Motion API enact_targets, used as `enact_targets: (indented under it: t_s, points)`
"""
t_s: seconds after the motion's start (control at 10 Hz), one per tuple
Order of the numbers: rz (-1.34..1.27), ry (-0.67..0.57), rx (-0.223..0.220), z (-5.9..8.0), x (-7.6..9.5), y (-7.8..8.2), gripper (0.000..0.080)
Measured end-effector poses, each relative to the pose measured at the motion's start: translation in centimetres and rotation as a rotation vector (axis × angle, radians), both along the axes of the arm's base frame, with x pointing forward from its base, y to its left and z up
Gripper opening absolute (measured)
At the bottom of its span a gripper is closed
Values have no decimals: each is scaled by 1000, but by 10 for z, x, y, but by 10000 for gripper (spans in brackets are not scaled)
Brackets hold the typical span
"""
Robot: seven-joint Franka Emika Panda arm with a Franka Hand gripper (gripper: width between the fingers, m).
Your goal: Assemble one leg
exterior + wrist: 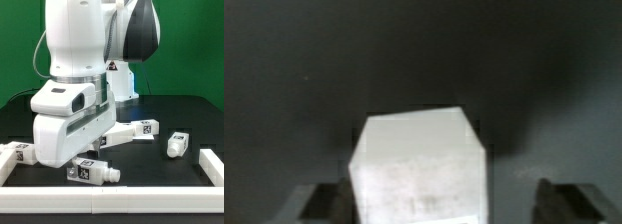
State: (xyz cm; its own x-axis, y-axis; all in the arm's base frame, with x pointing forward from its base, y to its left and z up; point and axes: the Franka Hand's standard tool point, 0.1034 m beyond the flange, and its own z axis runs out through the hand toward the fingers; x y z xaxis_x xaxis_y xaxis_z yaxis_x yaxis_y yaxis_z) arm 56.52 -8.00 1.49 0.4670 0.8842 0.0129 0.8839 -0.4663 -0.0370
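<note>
In the wrist view a white leg (423, 160) stands between my gripper (439, 205) fingers. One finger (324, 203) is at the block's side. The other finger (562, 203) stands apart from it with a dark gap, so the jaws are open. In the exterior view the fingertips show below the hand. A long leg with a tag (140, 129) sticks out from under the hand. More tagged legs lie at the exterior view's right (178, 143), at the front (88, 172) and at the left (20, 153).
A white rimmed border (211, 166) runs along the left, front and right of the black table. A white part (123, 82) stands behind the arm. A green wall is at the back.
</note>
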Motion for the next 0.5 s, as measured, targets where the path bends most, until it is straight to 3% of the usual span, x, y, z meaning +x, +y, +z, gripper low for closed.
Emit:
enact_targets:
  t_s: [0.1,0.2,0.4,0.5]
  points:
    - [0,1,0,-1,0,0,400]
    - [-1,1,0,-1,0,0,285]
    - [25,-2,-1,-1,-1,-5,285]
    - [103,-16,-7,0,-3,-26,285]
